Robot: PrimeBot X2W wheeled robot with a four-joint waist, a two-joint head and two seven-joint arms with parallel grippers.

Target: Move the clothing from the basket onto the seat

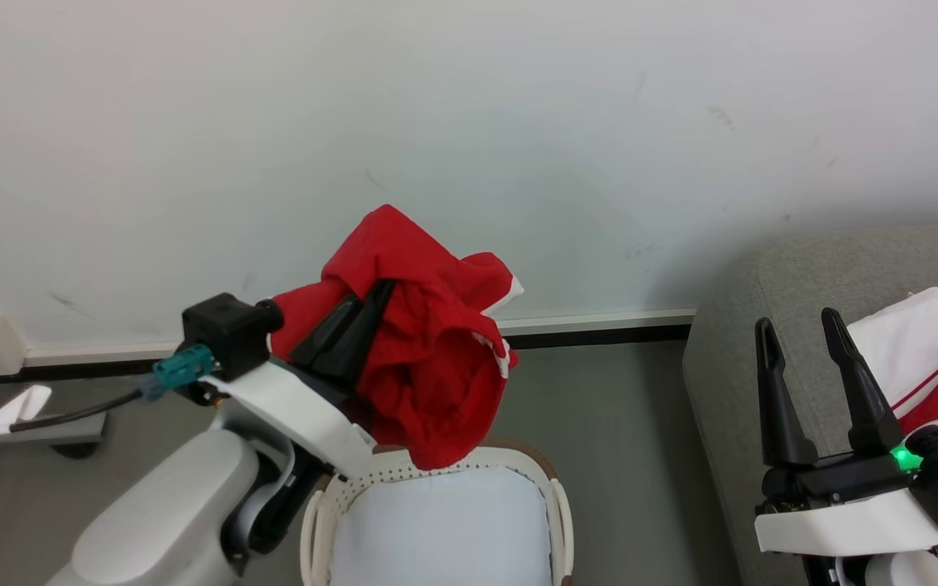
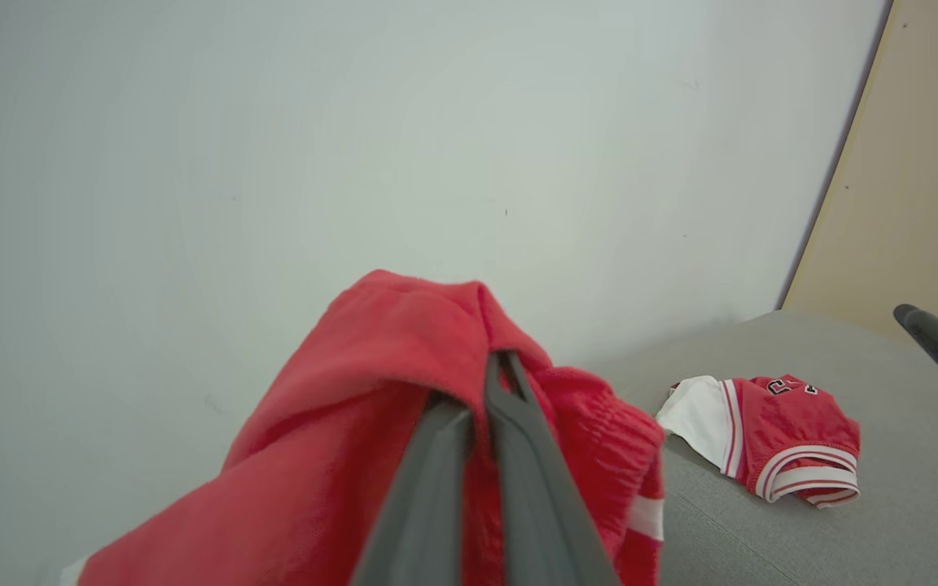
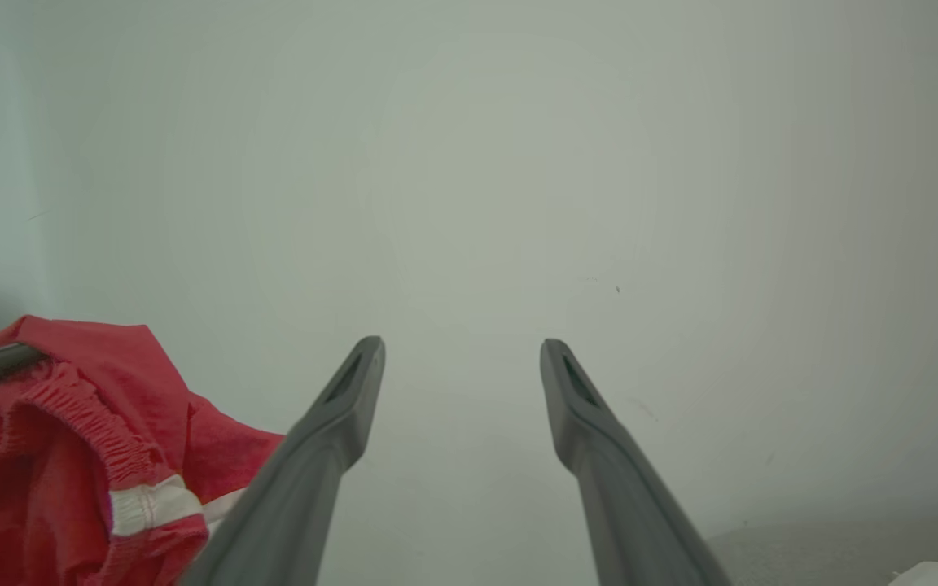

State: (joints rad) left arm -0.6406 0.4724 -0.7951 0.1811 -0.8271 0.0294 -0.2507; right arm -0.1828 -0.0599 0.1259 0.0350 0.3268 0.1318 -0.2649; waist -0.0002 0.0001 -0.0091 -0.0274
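Head view, mid-carry: one piece lifted out of the basket, the seat off to my right

Nearest me, the basket (image 1: 554,488) sits on the floor (image 1: 624,423) right below, and the part of its pale bottom that I can see is bare. Above its far rim my left gripper (image 1: 383,289) is clamped tight on a red garment (image 1: 428,382). The cloth bunches over the fingers (image 1: 347,330) and hangs down to just over the rim; I cannot tell whether it touches. My right gripper (image 1: 799,321) hangs to the right with its jaws spread wide and nothing between them, at the near edge of the seat (image 1: 729,358). Farther along the seat lies a red-and-white garment (image 1: 937,358), already delivered. Behind everything is the plain wall (image 1: 469,122).

I judge this to be the carry step: the grasp and lift are done, the placing is not. The next move calls for bringing my right gripper leftward to the garment while my left holds it nearly still. The hanging cloth must stay high enough to clear the basket's rim and the seat's rounded edge. Then my left gripper opens once the right has closed on the garment.
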